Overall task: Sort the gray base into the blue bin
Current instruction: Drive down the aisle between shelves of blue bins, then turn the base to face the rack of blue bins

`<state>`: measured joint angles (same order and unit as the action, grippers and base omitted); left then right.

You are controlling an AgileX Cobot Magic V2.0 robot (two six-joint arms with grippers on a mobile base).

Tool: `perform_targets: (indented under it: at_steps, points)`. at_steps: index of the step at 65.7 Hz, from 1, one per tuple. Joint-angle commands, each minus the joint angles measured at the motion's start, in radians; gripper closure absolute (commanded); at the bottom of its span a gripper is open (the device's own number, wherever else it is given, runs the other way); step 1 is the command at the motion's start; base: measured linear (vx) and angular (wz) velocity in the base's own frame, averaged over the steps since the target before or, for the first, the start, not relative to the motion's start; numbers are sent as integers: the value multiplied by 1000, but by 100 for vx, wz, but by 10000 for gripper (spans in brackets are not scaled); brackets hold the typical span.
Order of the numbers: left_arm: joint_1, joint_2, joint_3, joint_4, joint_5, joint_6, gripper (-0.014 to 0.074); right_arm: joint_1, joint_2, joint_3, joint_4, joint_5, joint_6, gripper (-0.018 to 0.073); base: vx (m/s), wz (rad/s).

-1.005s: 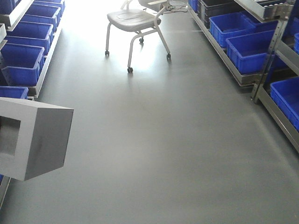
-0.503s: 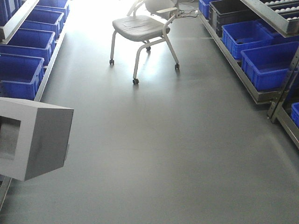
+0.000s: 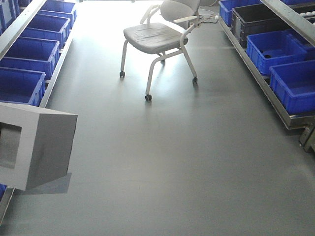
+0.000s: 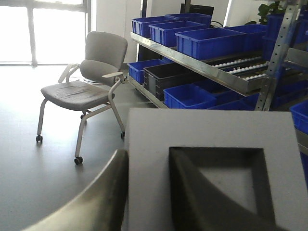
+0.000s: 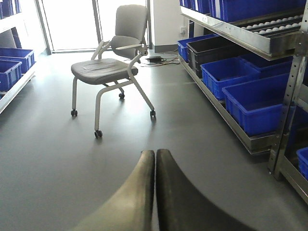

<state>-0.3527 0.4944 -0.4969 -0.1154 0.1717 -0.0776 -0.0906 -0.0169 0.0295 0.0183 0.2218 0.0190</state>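
Gray base (image 3: 34,147) aloft at front view's left edge; left gripper (image 4: 147,190) pinches one wall, one finger inside the recess. Right gripper (image 5: 155,161) fingers pressed together, empty. Wheeled chair (image 3: 155,37) stands mid-aisle ahead; blue crates (image 3: 290,83) line both sides.

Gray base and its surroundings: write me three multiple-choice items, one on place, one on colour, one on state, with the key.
1. Where in the front view is the gray base?
A. lower left
B. dead centre
C. upper right

2. What colour is the one crate on the right-side rack that is not blue?
A. red
B. black
C. yellow

3. How is the right tool?
A. wide open
B. shut on the gray base
C. shut, empty

Key: 1 A, it fills the lower left corner; 2 B, it stands black among blue crates; 3 C, its fingers touch, nothing between them.
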Motion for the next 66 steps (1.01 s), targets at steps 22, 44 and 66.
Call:
perform_targets:
  at_steps: [22, 44, 66]
  points:
    - [-2, 0, -31, -7, -110, -7, 603, 0, -2, 0, -7, -74, -7, 564, 30, 15]
    - [-2, 0, -31, -7, -110, -7, 603, 0, -2, 0, -7, -74, -7, 564, 22, 63]
    - [-2, 0, -31, -7, -110, -7, 603, 0, -2, 0, -7, -74, -7, 564, 18, 85]
